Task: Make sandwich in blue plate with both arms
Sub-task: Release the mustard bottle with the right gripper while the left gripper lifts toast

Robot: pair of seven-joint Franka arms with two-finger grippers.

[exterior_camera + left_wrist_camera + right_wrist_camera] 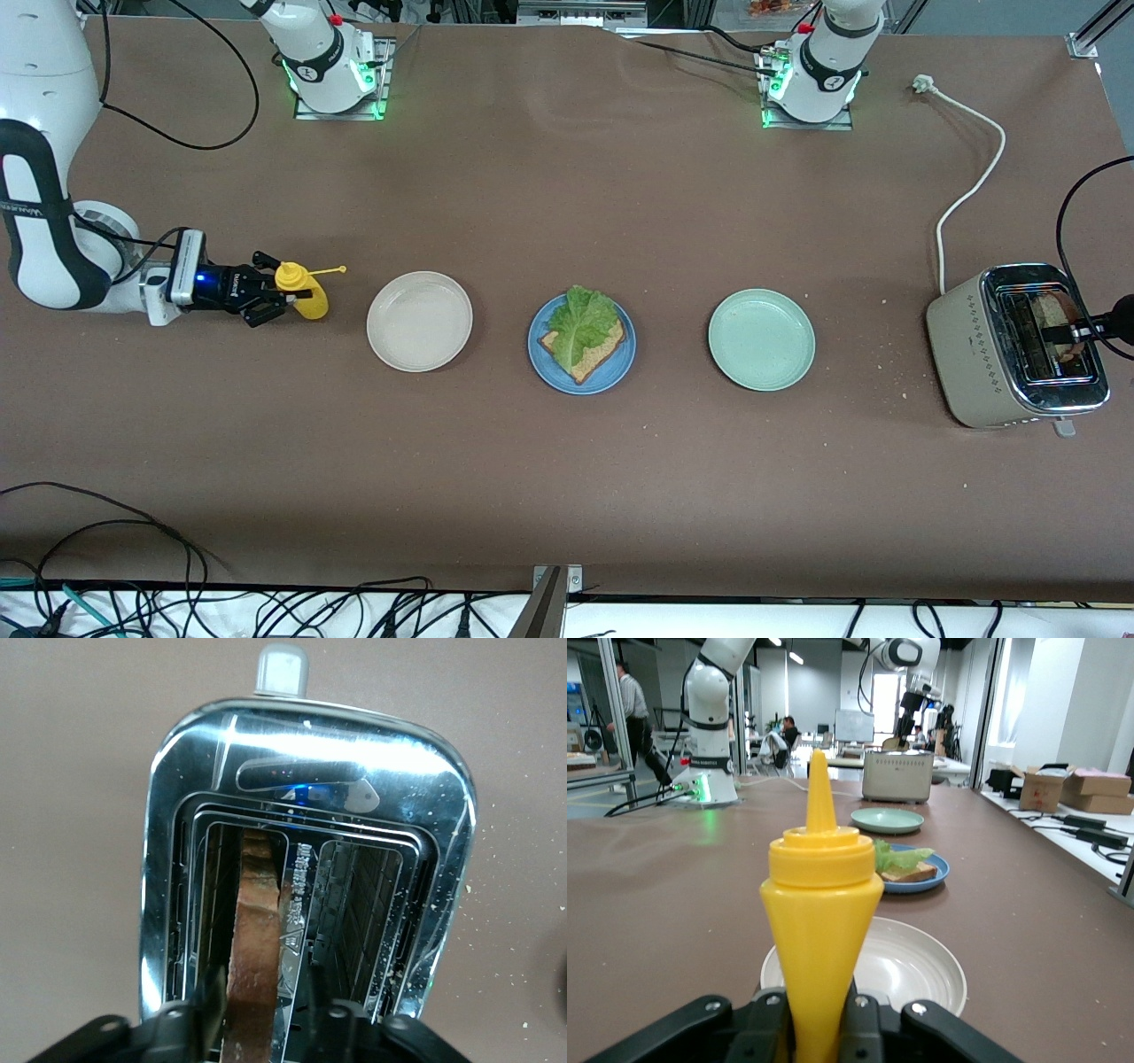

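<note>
At the centre of the front frame, your blue plate point(582, 377) is sitting on the brown table point(567, 496), carrying one slice of brown bread point(592, 354) with a ruffled lettuce leaf point(580, 321) lying on top; no second slice is covering it yet. On either side of it in the same row you are seeing a beige-white plate point(419, 321), toward the right arm's end of the table, and a pale mint-green plate point(761, 339), toward the left arm's end, each well apart from the blue one. At the middle left of the frame, your right gripper point(270, 299) is pinching a yellow squeeze bottle point(301, 288) around its body, low over the table just beside the beige-white plate; in the right wrist view the bottle point(821, 930) is standing upright between the black fingers point(766, 1028), with its pointed nozzle up. At the right edge of the frame, your left gripper point(1076, 332) is reaching down into the beige toaster point(974, 354). In the left wrist view the fingers point(210, 997) are flanking a browned slice of toast point(255, 948) standing on edge in one chrome slot point(244, 904); you cannot tell whether they are touching it. The neighbouring slot is holding nothing, and crumbs are dotting the chrome top point(310, 744).
</note>
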